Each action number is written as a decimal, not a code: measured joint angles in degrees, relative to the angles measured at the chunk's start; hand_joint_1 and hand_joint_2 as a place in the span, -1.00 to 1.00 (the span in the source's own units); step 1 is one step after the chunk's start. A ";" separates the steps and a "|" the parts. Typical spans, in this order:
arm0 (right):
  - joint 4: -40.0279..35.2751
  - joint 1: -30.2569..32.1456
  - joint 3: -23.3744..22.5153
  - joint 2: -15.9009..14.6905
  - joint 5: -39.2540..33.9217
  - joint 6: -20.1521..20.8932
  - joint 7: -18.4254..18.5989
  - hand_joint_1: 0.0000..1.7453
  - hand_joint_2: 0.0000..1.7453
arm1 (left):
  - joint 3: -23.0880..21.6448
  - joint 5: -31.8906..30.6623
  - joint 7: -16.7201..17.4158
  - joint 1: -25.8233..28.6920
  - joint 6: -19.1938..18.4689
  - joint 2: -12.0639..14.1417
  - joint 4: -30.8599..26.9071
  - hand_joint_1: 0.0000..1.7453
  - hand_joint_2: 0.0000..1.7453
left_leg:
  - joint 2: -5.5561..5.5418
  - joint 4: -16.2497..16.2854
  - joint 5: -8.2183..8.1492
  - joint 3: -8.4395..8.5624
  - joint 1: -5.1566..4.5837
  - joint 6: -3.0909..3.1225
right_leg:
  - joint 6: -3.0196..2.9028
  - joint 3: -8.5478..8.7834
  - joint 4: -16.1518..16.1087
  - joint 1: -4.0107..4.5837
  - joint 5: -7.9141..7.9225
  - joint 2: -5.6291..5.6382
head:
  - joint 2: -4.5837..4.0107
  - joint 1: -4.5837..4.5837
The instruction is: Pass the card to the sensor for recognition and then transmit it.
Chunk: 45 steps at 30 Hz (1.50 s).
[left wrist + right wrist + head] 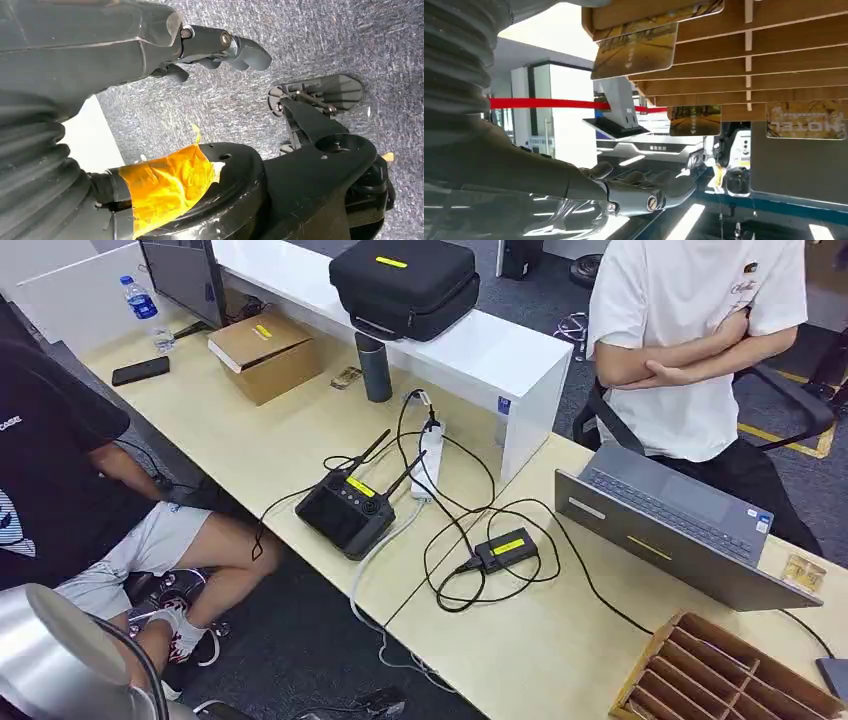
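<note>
Head: desk (pixel 300 440) carries a laptop (pixel 670 525) and a wooden rack (pixel 720 670); one card (pixel 805 572) lies beside the laptop. Left wrist: left hand (pixel 220 47) over carpet, fingers curled, holding nothing. Right wrist: right hand (pixel 644 187) empty, fingers loosely apart, near the rack (pixel 744 55) with cards (pixel 636 50) in it.
</note>
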 joint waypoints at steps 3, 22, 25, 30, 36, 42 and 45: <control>0.15 -0.02 0.26 -0.15 -0.39 0.00 0.09 -1.00 1.00 | 0.00 0.13 0.00 0.00 0.00 0.00 0.00 -1.00 1.00 | 0.00 0.00 0.00 0.00 0.00 0.00 | 0.00 0.00 0.00 0.00 0.00 0.00 | 0.00 0.00; 0.74 0.18 2.01 -1.70 -2.78 0.00 1.14 -1.00 1.00 | 0.02 0.26 0.04 0.01 0.02 0.00 0.00 -1.00 1.00 | 0.00 0.00 0.00 0.00 0.00 0.00 | 0.00 0.00 0.00 0.00 0.00 0.00 | 0.00 0.00; 0.87 0.18 2.32 -1.86 -3.04 0.00 1.14 -1.00 1.00 | 0.00 0.26 0.04 0.00 0.04 0.00 0.00 -1.00 1.00 | 0.00 0.00 0.00 0.00 0.00 0.00 | 0.00 0.00 0.00 0.00 0.00 0.00 | 0.00 0.00; 0.98 0.18 2.71 -1.99 -3.26 0.00 1.22 -1.00 1.00 | 0.02 0.24 0.04 0.00 0.11 0.00 0.00 -1.00 1.00 | 0.00 0.00 0.00 0.00 0.00 0.00 | 0.00 0.00 0.00 0.00 0.00 0.00 | 0.00 0.00; 1.07 0.17 2.82 -2.01 -3.37 0.00 1.57 -1.00 1.00 | 0.02 0.22 0.07 0.00 0.11 0.00 0.00 -1.00 1.00 | 0.00 0.00 0.00 0.00 0.00 0.00 | 0.00 0.00 0.00 0.00 0.00 0.00 | 0.00 0.00; 1.16 0.15 2.84 -2.01 -3.67 0.00 1.60 -1.00 1.00 | 0.00 0.09 0.07 0.00 0.11 0.00 0.00 -1.00 1.00 | 0.00 0.00 0.00 0.00 0.00 0.00 | 0.00 0.00 0.00 0.00 0.00 0.00 | 0.00 0.00; 1.25 0.11 2.84 -2.01 -3.98 0.00 1.60 -1.00 1.00 | 0.02 0.02 0.07 0.00 0.11 0.00 0.00 -1.00 1.00 | 0.00 0.00 0.00 -0.01 0.00 0.00 | 0.00 0.00 0.00 0.00 0.00 0.00 | 0.00 0.00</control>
